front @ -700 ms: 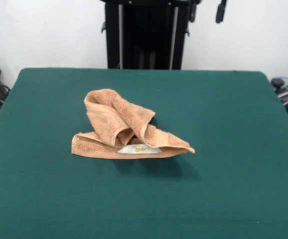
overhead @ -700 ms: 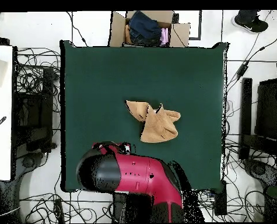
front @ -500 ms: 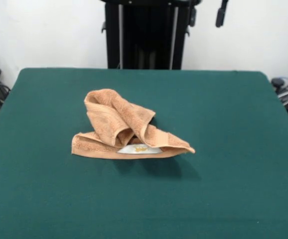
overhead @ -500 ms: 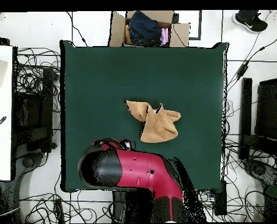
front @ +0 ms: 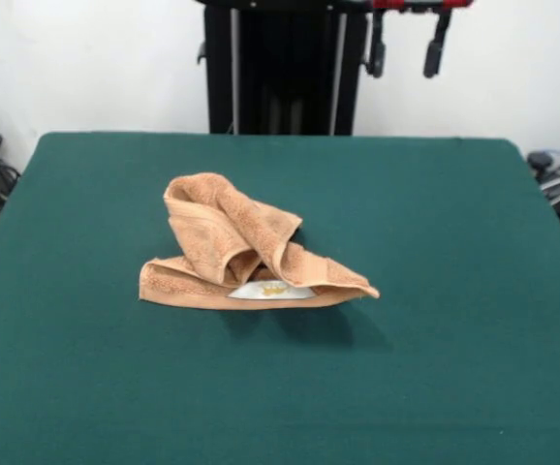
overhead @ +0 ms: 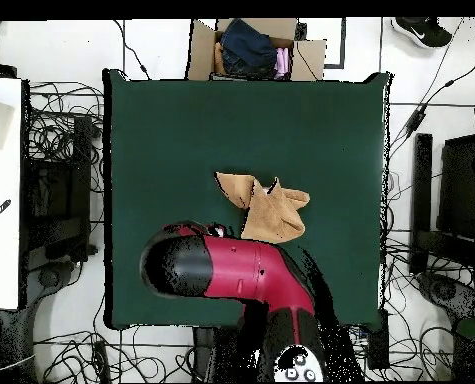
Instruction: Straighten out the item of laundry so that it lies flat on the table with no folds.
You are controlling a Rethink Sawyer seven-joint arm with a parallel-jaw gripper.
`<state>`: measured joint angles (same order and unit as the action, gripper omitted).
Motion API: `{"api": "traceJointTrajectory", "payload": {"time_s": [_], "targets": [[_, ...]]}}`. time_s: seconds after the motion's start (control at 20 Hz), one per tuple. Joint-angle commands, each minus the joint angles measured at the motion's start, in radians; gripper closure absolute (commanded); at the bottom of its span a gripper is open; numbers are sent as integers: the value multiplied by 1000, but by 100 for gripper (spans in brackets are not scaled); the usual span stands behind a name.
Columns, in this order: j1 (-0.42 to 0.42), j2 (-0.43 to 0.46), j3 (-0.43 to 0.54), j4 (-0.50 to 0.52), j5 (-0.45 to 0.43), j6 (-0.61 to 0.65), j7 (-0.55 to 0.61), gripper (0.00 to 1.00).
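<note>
Towel bunched mid-tabletop, soft and limp (light); pinch its right corner; claw spread apart, empty

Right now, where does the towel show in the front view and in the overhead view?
Front view: the towel lies crumpled left of the picture's middle, its white label on the near side.
Overhead view: it sits just right of the table's middle, directly above the red arm.
Shared landmark: the green table beneath it, seen in both views.
</note>
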<state>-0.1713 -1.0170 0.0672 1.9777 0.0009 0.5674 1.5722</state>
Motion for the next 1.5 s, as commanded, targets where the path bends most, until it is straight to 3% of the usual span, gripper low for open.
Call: {"api": "traceJointTrajectory", "payload": {"time_s": [0.05, 0.7, 1.5], "targets": [[-39, 115, 87, -54, -55, 87, -13, 0], [-36, 228, 96, -201, -94, 147, -24, 0], [-38, 274, 106, -292, -115, 216, -40, 0]]}}
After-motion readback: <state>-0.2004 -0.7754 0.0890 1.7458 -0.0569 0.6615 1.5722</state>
